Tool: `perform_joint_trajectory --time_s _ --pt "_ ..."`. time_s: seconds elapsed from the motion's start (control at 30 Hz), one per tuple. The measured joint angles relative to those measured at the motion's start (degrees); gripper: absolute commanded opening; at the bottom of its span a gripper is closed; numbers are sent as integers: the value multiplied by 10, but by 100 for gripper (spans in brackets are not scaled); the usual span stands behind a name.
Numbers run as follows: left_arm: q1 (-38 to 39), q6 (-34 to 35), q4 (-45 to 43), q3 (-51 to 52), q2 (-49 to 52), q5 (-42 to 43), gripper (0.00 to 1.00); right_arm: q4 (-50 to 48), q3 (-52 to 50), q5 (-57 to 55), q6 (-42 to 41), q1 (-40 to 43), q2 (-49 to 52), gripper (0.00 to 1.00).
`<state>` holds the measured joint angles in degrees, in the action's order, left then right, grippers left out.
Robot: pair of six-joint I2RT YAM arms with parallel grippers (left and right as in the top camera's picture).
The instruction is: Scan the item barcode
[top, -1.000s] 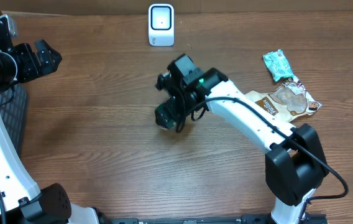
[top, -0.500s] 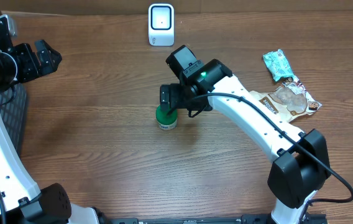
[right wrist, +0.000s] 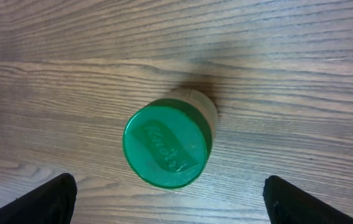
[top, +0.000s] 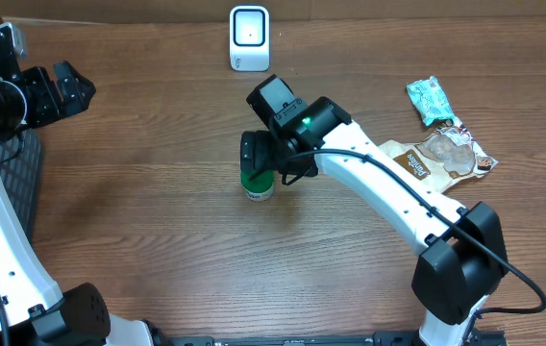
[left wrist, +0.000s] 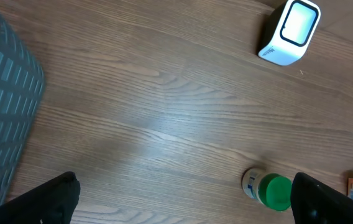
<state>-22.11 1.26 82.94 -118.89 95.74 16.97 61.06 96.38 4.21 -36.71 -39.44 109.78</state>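
counts: we see 1 jar (top: 258, 183), 1 scanner (top: 249, 37), 2 packets (top: 443, 144)
right gripper (right wrist: 173, 202): spread, directly above jar
left gripper (left wrist: 183, 199): spread, well apart

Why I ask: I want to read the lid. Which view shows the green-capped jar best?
The right wrist view: the jar fills the centre, embossed green lid facing the camera. Overhead, the right gripper partly hides it; the left wrist view shows it small, near the bottom edge.
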Motion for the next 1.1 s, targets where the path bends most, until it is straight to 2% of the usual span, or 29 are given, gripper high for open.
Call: perform_joint_trajectory --time_s 0.67,0.87,1.1 --pt "0 0 0 0 0 0 100 -18 0 -2 -7 -16 0 93" --pt "0 0 0 0 0 0 100 -24 0 -42 -67 -16 11 100" --pt "0 0 0 0 0 0 100 -28 0 -53 -113 -16 70 100"
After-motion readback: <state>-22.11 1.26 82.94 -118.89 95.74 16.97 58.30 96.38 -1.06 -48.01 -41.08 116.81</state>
